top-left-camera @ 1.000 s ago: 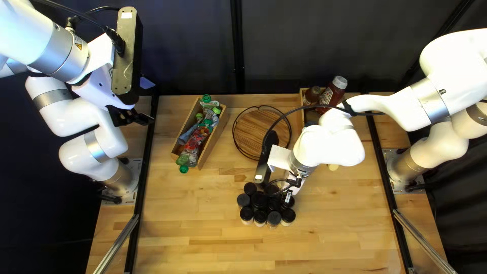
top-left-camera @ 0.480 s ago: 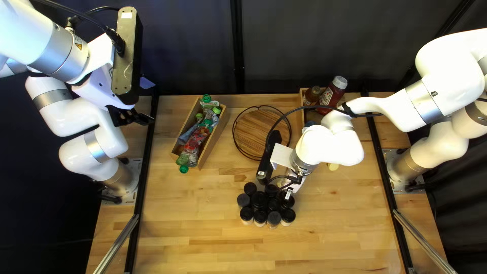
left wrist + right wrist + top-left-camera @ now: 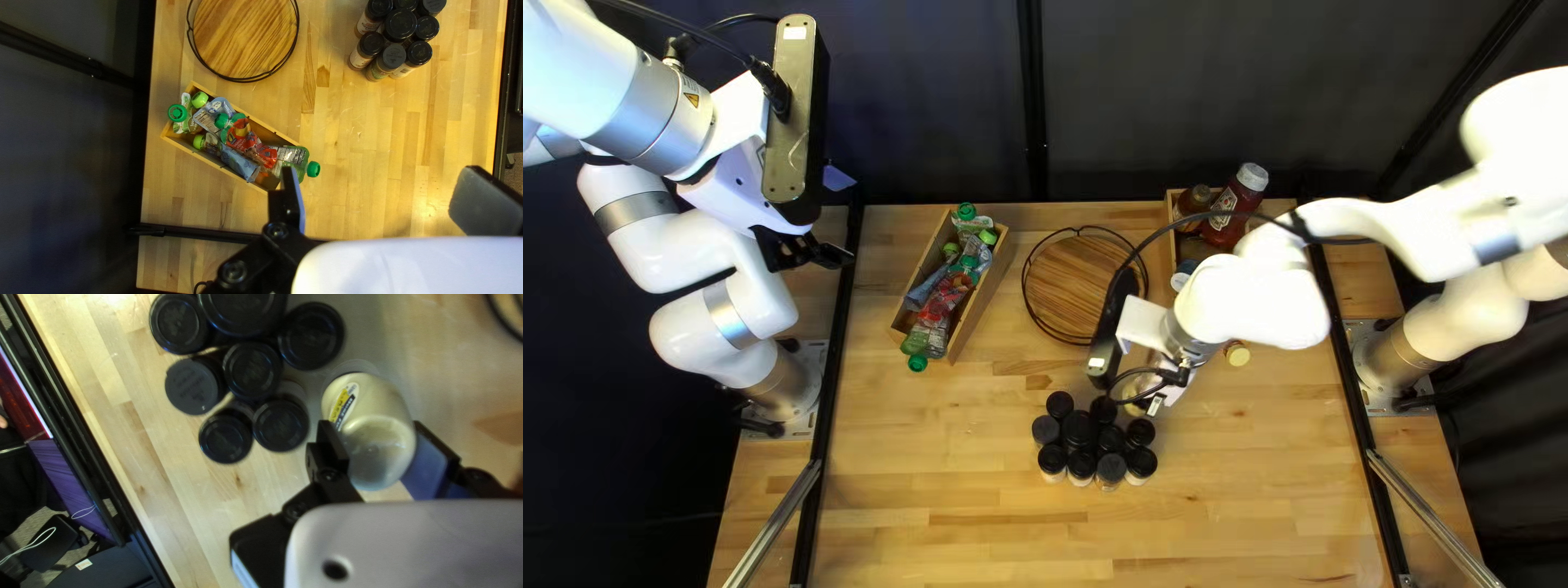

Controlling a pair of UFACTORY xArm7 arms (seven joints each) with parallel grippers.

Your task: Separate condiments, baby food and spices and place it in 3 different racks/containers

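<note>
Two white robot arms over a light wooden surface [image 3: 958, 468]. In the top left view, the right pincer [image 3: 1173, 389], just right of centre and below the middle, grips a pale cream bottle [image 3: 376, 430], one finger against each side. In the right wrist view the bottle is near the black-lidded spice jars; its label [image 3: 344, 405] is yellow, white and dark, the wording too small to make out.

The left pincer [image 3: 828, 253], upper left of the frame, is released and empty, its fingers spread wide.

The spice jars [image 3: 1080, 430] stand upright in a tight cluster, below centre. One grey lid [image 3: 193, 386] carries raised lettering, too blurred to read.

Left of centre in the upper half, a slanting wooden box [image 3: 982, 296] holds baby food pouches [image 3: 942, 299] with green caps and red, blue and green printing. To its right is a round wooden tray [image 3: 1080, 285] with a black wire rim.

At upper right, another wooden box [image 3: 1170, 207] holds a brown bottle [image 3: 1189, 204] and a red bottle [image 3: 1233, 207] with a pale cap and label. Below them, a yellow-capped container [image 3: 1237, 354] sticks out over the edge of the box.
</note>
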